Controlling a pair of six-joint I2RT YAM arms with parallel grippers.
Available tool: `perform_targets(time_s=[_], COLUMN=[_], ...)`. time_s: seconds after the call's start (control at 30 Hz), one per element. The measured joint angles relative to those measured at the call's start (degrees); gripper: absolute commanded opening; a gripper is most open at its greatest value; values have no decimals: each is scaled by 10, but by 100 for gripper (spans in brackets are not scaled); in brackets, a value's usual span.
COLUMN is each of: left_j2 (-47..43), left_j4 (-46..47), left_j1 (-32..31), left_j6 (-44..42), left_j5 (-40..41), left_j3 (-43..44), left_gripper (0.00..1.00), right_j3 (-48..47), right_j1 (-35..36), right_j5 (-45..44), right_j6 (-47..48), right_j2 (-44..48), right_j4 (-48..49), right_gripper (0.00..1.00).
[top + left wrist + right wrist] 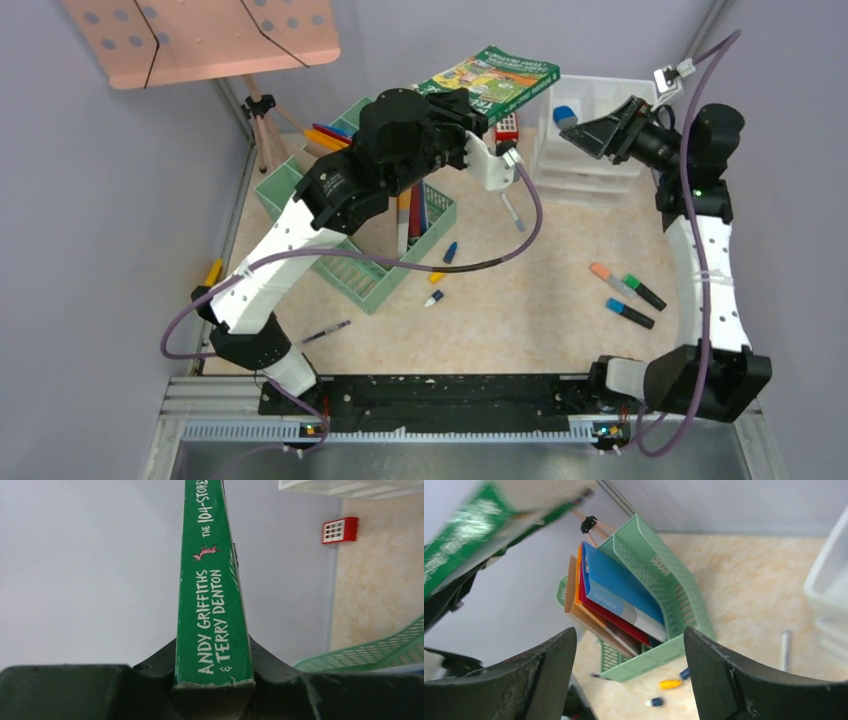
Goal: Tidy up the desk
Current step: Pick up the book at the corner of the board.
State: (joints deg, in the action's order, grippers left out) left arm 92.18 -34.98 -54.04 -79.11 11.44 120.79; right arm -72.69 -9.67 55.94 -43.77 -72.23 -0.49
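left jaws: closed tight on the bottom end of the green book, one finger against each cover. The spine, reading "Andy Griffiths & Terry Denton", rises straight away from the wrist camera.
green book: held tilted in the air at 12 o'clock of the top view, above the back of the desk.
right jaws: spread wide with nothing between them. They are raised at 1 o'clock over the white drawer unit and face toward 9 o'clock.
desk: beige, marble-patterned top that fills the middle of the top view under both arms, with grey panels around it.
green rack: at 10 o'clock on the desk. Blue, red and orange folders stand on edge inside it.
red block: at 12 o'clock, near the drawer unit.
markers: three lying together at 4 o'clock, well apart from the rack.
small caps: loose near the centre, just beside the rack's front corner.
pen: at 7 o'clock, near the left arm's base.
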Motion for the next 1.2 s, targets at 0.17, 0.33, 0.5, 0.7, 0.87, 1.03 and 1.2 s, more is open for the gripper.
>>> perform_targets(time_s=[0.17,0.33,0.5,0.7,0.87,1.03,1.2], left_j2=[17,17,17,0,-16,-16,-16], left_j4=[-143,-258,-326,-374,-413,-440,-448], left_j1=[-25,-73,-100,-95,-68,0,45], left_j6=[88,168,245,334,388,417,428], left_j5=[14,3,-38,-94,-182,-276,-326], left_j3=[78,75,74,41,13,9,2], left_gripper=[0,0,0,0,0,0,0], right_j3=[-115,-208,-245,-230,-163,-101,-63], right_j1=[0,0,0,13,91,155,219], right_j5=[27,60,98,156,155,146,130], right_j6=[210,419,579,705,751,771,770], right_j2=[38,75,93,98,111,114,110], right_j4=[-124,-267,-405,-528,-554,-558,-539], right_gripper=[78,78,78,80,80,80,80])
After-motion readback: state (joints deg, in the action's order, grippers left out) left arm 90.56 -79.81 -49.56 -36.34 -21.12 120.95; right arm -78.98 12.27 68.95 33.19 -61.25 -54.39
